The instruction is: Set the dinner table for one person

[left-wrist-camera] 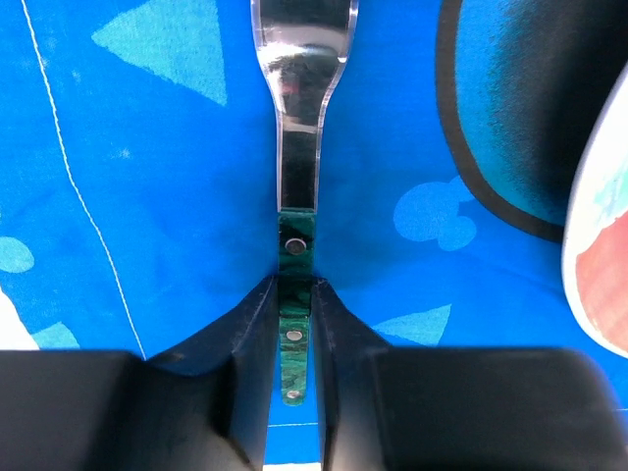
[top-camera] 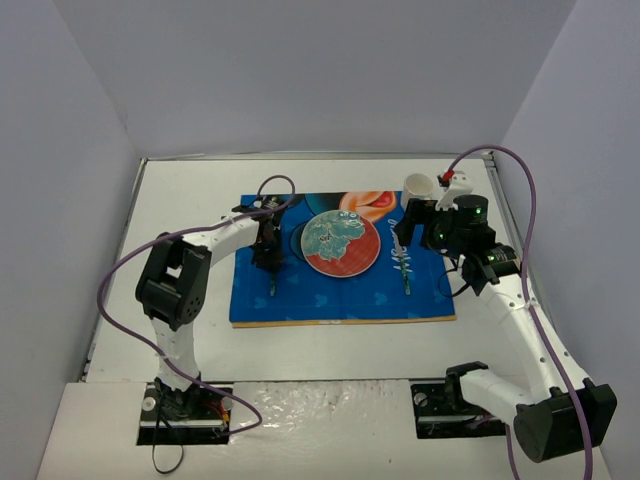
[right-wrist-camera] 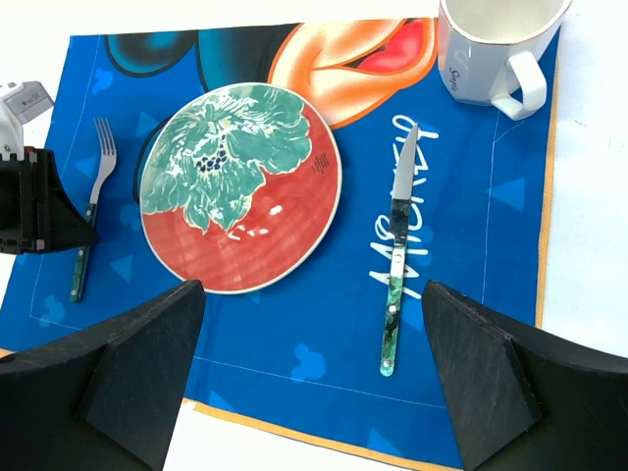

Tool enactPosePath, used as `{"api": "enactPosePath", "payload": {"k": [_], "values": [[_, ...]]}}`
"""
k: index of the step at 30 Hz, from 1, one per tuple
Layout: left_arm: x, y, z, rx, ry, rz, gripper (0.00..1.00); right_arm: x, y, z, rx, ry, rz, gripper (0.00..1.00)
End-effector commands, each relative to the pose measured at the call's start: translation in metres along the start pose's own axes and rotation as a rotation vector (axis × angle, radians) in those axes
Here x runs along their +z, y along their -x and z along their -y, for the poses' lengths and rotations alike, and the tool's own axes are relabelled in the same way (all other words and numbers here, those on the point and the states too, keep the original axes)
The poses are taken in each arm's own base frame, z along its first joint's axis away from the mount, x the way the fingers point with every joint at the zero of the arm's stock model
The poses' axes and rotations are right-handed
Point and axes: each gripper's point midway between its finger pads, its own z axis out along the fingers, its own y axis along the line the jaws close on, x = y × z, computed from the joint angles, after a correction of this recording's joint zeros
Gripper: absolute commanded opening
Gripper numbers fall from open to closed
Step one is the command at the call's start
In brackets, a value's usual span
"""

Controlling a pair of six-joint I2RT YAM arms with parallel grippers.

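Observation:
On the white dinner table [top-camera: 190, 200] lies a blue Mickey-print placemat [top-camera: 340, 297]. A red and green plate [top-camera: 341, 243] sits at its middle, and also shows in the right wrist view [right-wrist-camera: 240, 186]. A fork [left-wrist-camera: 297, 167] with a green handle lies flat on the mat left of the plate [right-wrist-camera: 93, 182]. My left gripper [left-wrist-camera: 294, 287] is low on the mat, its fingers closed on the fork's handle [top-camera: 270, 262]. A knife [right-wrist-camera: 395, 265] lies right of the plate [top-camera: 405, 272]. My right gripper [right-wrist-camera: 314, 294] is open and empty, held above the knife.
A white mug [top-camera: 417, 186] stands at the mat's far right corner, also in the right wrist view [right-wrist-camera: 491, 49]. White walls enclose the table on three sides. Purple cables loop off both arms.

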Motion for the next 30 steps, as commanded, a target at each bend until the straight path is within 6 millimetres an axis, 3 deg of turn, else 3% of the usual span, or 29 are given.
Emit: {"api": "enactPosePath", "payload": {"k": [1,4,12,16,20,22,24,27,30], "values": [[-0.015,0.01,0.007,0.003,-0.012,0.026,0.19,-0.001,0.021,0.0,0.002,-0.003,0.073,0.89],[-0.019,0.011,0.007,0.013,-0.008,0.021,0.25,0.0,0.021,0.001,0.003,-0.002,0.071,0.89],[-0.029,0.017,0.007,0.018,-0.002,0.032,0.55,-0.003,0.023,-0.002,-0.003,0.011,0.075,0.89],[-0.049,0.024,0.011,0.014,-0.018,0.064,0.7,-0.011,0.033,-0.003,-0.005,0.009,0.112,0.9],[-0.088,0.037,0.015,0.012,-0.058,0.155,0.82,-0.026,0.05,-0.001,-0.018,-0.016,0.175,0.9],[-0.114,0.045,0.014,0.023,-0.078,0.238,0.86,-0.039,0.064,0.003,-0.05,-0.047,0.234,1.0],[-0.138,0.051,0.011,0.037,-0.095,0.322,0.9,-0.049,0.073,0.005,-0.064,-0.069,0.268,1.0],[-0.191,0.061,-0.008,0.038,-0.084,0.513,0.96,-0.075,0.093,0.021,-0.087,-0.189,0.344,1.0],[-0.234,0.06,-0.034,0.018,-0.065,0.653,0.97,-0.093,0.1,0.038,-0.08,-0.308,0.374,1.0]]}}
